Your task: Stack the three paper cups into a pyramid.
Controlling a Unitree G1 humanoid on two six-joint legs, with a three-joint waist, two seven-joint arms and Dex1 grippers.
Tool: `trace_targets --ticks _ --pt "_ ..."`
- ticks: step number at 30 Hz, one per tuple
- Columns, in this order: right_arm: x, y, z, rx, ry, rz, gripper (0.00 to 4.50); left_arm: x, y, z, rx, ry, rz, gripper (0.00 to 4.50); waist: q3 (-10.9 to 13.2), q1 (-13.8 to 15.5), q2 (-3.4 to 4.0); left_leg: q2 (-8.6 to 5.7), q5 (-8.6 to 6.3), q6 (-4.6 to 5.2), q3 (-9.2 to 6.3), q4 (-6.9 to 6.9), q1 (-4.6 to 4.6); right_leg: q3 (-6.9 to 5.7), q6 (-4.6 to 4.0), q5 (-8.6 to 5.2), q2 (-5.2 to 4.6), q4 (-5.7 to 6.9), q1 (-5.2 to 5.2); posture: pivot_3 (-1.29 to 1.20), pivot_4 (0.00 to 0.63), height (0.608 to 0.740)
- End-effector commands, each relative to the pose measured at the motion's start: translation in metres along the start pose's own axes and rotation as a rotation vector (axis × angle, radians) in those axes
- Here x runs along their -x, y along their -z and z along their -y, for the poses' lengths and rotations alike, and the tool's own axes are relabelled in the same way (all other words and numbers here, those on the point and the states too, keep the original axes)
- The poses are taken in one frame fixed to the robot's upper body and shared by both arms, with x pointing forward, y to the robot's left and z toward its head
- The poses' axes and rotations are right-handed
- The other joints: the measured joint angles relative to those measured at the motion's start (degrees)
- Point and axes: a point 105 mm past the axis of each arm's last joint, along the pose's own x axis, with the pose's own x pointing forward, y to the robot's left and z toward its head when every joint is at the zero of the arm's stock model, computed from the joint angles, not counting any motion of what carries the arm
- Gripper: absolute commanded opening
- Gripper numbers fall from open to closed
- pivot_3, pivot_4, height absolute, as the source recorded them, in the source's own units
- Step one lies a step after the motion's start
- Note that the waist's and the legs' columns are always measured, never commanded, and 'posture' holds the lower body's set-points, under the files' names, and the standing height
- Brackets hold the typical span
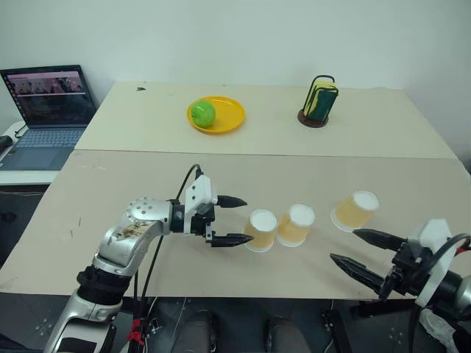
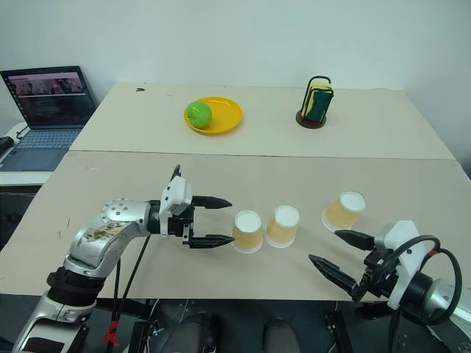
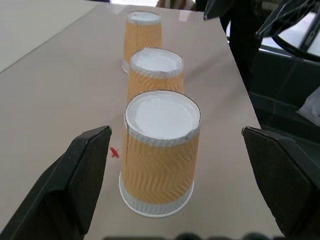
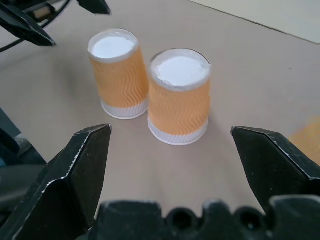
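Tan table [image 1: 132, 184], three paper cups [image 1: 294, 224] inverted, unstacked

**Colours on the counter**

The three paper cups [image 1: 296, 225] are tan-orange with a wavy embossed pattern, their bases and rims white. The counter [image 1: 132, 176] is pale beige. A green apple [image 1: 202, 113] sits on a yellow plate [image 1: 229, 118]. A yellow-and-green sponge [image 1: 321, 101] stands in a black holder [image 1: 312, 120].

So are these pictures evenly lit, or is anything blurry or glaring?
Left eye view: soft, even light, with only faint shadows under the three paper cups and the yellow plate. Left wrist view: nearest cup sharp, far end of the table washed out bright. Right wrist view: the black fingers look sharp up close.
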Motion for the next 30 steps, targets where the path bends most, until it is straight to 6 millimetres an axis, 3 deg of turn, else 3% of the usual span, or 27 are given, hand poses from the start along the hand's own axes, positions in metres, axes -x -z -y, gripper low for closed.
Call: trace_targets --ticks 1,3,7,13,30 --pt "0.007 0.002 0.024 0.027 0.137 0.018 4.5 0.001 -0.014 0.013 -0.024 0.004 0.036 4.47 0.0 -0.02 0.0 0.0 0.0 0.0 0.0 0.0 0.01 0.0 0.0 0.0 -0.01 0.02 0.0 0.0 0.15 0.735" --pt "0.007 0.002 0.027 0.018 0.151 0.036 4.5 0.001 -0.014 0.015 -0.021 0.002 0.032 4.47 -0.02 -0.02 0.04 0.0 0.01 -0.01 0.01 0.0 0.04 0.0 0.0 0.0 0.0 0.06 0.0 0.0 0.15 0.735" --pt "0.003 -0.002 0.059 0.014 0.323 0.095 4.5 0.0 -0.018 0.024 -0.005 0.014 0.045 4.47 -0.03 -0.26 0.04 0.01 0.03 -0.05 0.04 0.01 0.08 0.06 -0.02 0.01 0.05 0.06 0.02 0.0 0.15 0.735" --pt "-0.007 -0.004 0.08 0.026 0.439 0.117 4.5 0.0 -0.017 0.022 -0.001 0.004 0.038 4.47 -0.04 -0.01 0.08 0.02 0.03 -0.05 0.07 -0.02 0.08 0.09 -0.02 0.0 0.11 0.08 -0.03 0.0 0.15 0.735" --pt "-0.042 -0.003 0.095 -0.008 0.441 0.183 4.5 0.004 -0.012 0.021 -0.023 0.017 0.042 4.47 -0.05 -0.22 0.1 0.0 0.03 -0.05 0.1 -0.03 0.07 0.08 -0.02 0.0 0.1 0.06 -0.04 0.0 0.15 0.735"
